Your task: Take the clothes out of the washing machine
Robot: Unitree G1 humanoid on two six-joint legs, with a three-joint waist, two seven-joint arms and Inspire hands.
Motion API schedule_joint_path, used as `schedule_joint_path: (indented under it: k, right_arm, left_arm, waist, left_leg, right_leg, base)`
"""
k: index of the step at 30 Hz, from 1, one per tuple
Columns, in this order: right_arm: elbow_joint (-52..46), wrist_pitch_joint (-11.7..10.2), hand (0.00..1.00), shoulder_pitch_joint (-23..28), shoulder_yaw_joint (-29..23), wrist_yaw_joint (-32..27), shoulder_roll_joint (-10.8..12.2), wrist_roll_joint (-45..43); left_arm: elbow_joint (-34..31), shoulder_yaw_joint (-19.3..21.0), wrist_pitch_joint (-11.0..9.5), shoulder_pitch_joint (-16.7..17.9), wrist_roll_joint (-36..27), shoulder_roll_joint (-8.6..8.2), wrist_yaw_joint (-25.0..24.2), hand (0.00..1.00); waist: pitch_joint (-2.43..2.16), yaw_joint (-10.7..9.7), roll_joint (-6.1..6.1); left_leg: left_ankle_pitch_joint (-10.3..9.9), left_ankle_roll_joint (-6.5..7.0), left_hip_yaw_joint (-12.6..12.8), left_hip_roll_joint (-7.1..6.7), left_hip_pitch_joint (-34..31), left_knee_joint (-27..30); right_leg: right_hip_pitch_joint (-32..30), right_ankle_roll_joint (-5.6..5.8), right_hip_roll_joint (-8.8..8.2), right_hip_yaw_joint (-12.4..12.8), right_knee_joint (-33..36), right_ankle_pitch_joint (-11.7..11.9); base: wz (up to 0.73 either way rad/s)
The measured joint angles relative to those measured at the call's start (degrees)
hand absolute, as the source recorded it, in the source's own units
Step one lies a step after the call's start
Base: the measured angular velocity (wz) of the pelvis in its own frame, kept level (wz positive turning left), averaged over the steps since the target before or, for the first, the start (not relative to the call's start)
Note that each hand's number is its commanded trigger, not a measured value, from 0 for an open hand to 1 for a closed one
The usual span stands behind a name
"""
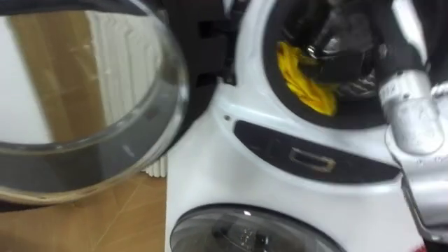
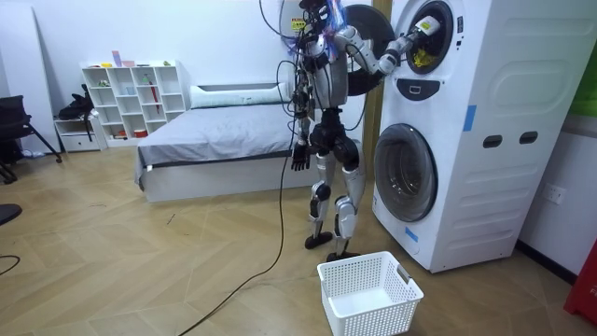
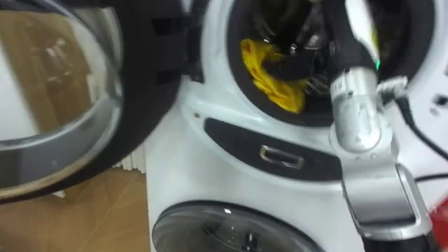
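- Currently the robot stands on the wood floor [image 2: 187, 252], close against the front of the white stacked washing machine [image 2: 485, 121], facing it.
- Right arm is raised and reaches into the upper drum [image 1: 357, 87], a dark round opening with a black ring seal and glints of metal inside.
- Right robot hand [image 1: 334, 50] is dark and glossy, deep in the drum and right at the top edge of the cloth. Cannot tell whether its fingers close on anything, as they merge with the dark interior.
- Task item is the yellow cloth [image 1: 306, 75], soft and crumpled. It lies at the lower left of the drum mouth, with a fold draped down over the seal.
- Silver cylindrical forearm runs from the lower right up to the drum.
- Upper door [image 1: 91, 140] is swung fully out to the left: a round, bulged clear glass bowl in a shiny metal rim on a black frame.
- Dark oval panel [image 1: 315, 154] sits below the drum, smooth, with a small rectangular metal-edged inset.
- Lower door [image 1: 245, 231] is closed, round with dark glass and a chrome rim.
- Left robot hand [image 2: 298, 157] hangs beside the hip, fingers loose and holding nothing.
- White plastic lattice basket [image 2: 378, 315], rectangular, sits on the floor just beside the robot's feet, in front of the machine.
- Bed [image 2: 224, 135] with grey cover stands behind the robot.
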Motion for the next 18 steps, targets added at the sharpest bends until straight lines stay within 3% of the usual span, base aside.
schedule_joint_path:
  k: [4, 9, 18]
  right_arm:
    - [-0.63, -0.40, 0.00, -0.12, 1.14, -0.01, 0.06, -3.96]
    - [-2.59, -1.31, 0.00, -0.12, 1.57, 0.96, 0.06, -7.56]
    - [-3.55, -1.28, 0.00, -0.13, 1.51, 2.55, 0.53, -8.97]
  left_arm:
    - [0.25, -0.98, -0.26, -1.56, -0.56, 0.00, 0.13, 0.00]
    - [0.26, -1.91, -1.61, -2.76, -1.32, 0.04, 0.15, 0.00]
    - [0.38, -2.00, -2.22, -3.59, -1.46, -0.03, 0.33, 0.00]
  waist:
    - [0.09, 1.29, 0.22]
    - [0.43, 1.44, 1.42]
    - [0.55, 1.62, 1.66]
  left_leg:
    - [-0.25, -0.18, -0.51, 0.25, 0.54, -1.00]
    - [-0.54, -0.61, -0.41, 0.71, 1.30, -2.17]
    - [-0.62, -0.73, -0.32, 0.80, 1.44, -2.86]
  right_leg:
    - [0.07, -0.01, 0.18, -0.66, 0.19, -0.67]
    - [0.17, 0.04, 0.89, -0.68, 0.12, -0.72]
    - [0.15, 0.20, 0.97, -0.60, 0.11, -0.94]
  base:
    - [0.07]
    - [0.00]
    - [0.00]
